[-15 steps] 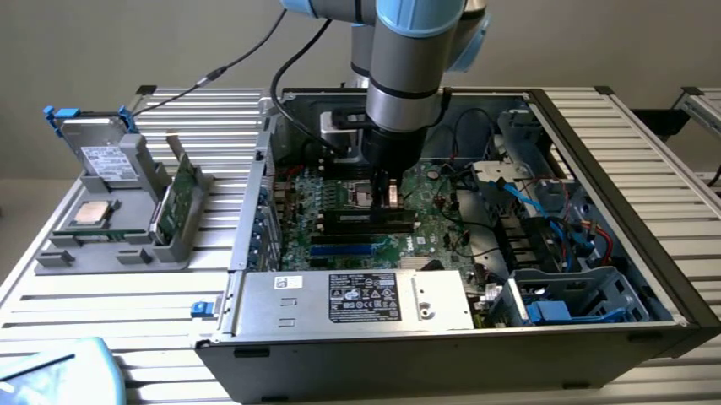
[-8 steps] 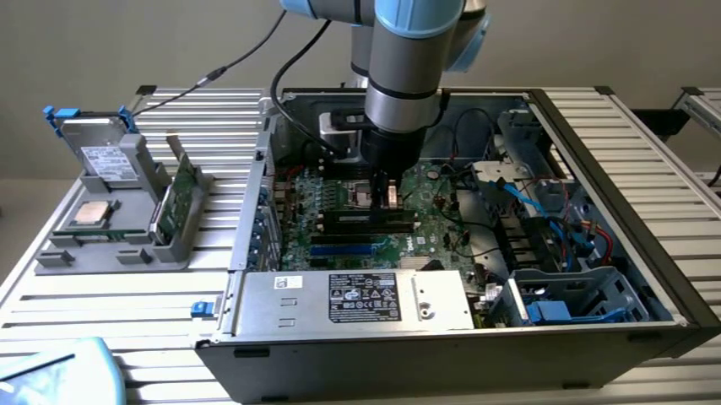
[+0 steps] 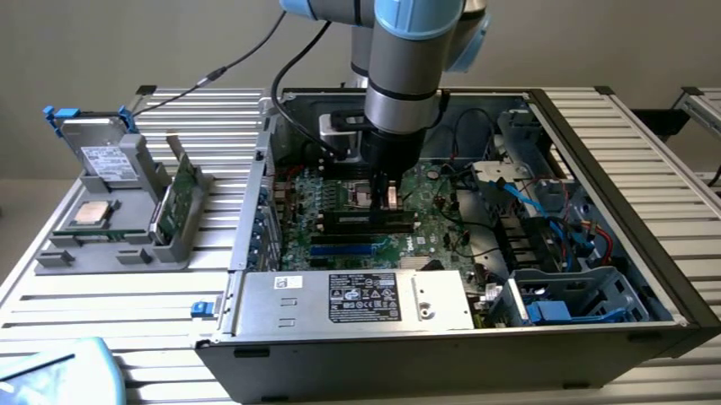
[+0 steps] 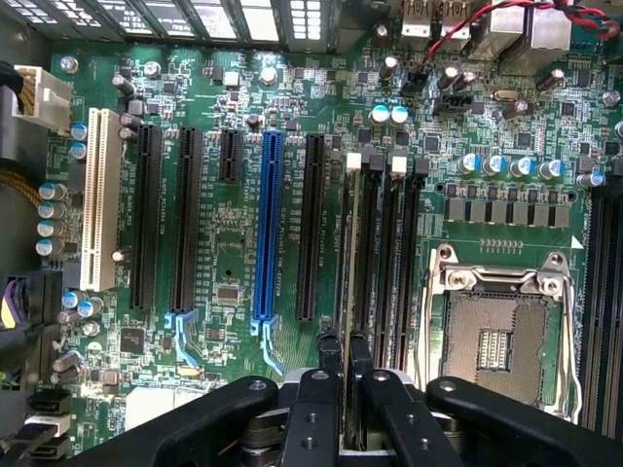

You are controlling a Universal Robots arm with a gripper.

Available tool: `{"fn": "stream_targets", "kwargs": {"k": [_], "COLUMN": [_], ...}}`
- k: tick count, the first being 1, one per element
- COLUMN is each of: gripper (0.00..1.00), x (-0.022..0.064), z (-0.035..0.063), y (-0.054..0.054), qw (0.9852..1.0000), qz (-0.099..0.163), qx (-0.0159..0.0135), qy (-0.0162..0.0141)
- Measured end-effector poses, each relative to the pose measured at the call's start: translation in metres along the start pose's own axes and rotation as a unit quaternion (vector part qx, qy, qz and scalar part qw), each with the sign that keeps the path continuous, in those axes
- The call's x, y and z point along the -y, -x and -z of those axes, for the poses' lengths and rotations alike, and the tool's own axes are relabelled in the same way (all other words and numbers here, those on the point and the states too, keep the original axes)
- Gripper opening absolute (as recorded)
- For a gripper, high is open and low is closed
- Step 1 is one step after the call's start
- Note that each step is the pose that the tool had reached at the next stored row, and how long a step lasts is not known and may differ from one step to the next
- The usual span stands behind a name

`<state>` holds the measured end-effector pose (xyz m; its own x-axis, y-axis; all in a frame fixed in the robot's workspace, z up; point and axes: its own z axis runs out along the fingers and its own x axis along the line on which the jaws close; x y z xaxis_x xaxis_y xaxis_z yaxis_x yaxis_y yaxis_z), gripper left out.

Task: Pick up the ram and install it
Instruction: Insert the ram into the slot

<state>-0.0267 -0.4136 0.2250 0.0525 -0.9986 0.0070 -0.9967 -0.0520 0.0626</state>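
Gripper (image 4: 344,352) closed on ram (image 4: 347,243), pinching its two flat faces. Ram stands on edge at outermost of black slots (image 4: 376,253); whether seated, unclear. Probably light, stiff, thin, fragile: best held by faces, squarely.

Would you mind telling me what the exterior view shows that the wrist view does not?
Exterior view adds: the computer case, its grey power supply, and a tray beside it holding a hard drive and a green card. Wrist view adds: the white slot, and the ram edge-on in the shut gripper, lined up with the black slots. Both: the motherboard, the blue slot and the gripper.
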Motion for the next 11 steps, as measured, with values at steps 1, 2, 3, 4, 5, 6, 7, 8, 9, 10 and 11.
{"fn": "stream_targets", "kwargs": {"k": [1, 2, 3, 4, 5, 6, 7, 8, 9, 10, 11], "gripper": [0.14, 0.14, 0.14, 0.14, 0.14, 0.14, 0.14, 0.14, 0.14, 0.14, 0.14], "x": [-0.0001, -0.0001, -0.0001, -0.0001, -0.0002, -0.0002, -0.0002, -0.0002, -0.0002, -0.0001, -0.0001], "z": [-0.0007, -0.0014, -0.0017, -0.0021, -0.0022, -0.0022, -0.0022, -0.0022, -0.0025, -0.0031, -0.0033], "y": [0.0001, 0.0002, 0.0002, 0.0002, 0.0003, 0.0002, 0.0002, 0.0002, 0.0003, 0.0004, 0.0004], "qw": [1.0000, 1.0000, 1.0000, 1.0000, 1.0000, 1.0000, 1.0000, 1.0000, 1.0000, 1.0000, 1.0000], "qz": [0.000, 0.000, 0.000, 0.000, 0.000, 0.000, 0.000, 0.000, 0.000, 0.000, 0.000], "qx": [0.0000, -0.0003, -0.0006, -0.0009, -0.0011, -0.0013, -0.0013, -0.0013, -0.0012, -0.0011, -0.0012], "qy": [-0.0001, -0.0001, 0.0000, 0.0000, 0.0001, 0.0001, 0.0001, 0.0001, 0.0000, -0.0001, 0.0000]}}
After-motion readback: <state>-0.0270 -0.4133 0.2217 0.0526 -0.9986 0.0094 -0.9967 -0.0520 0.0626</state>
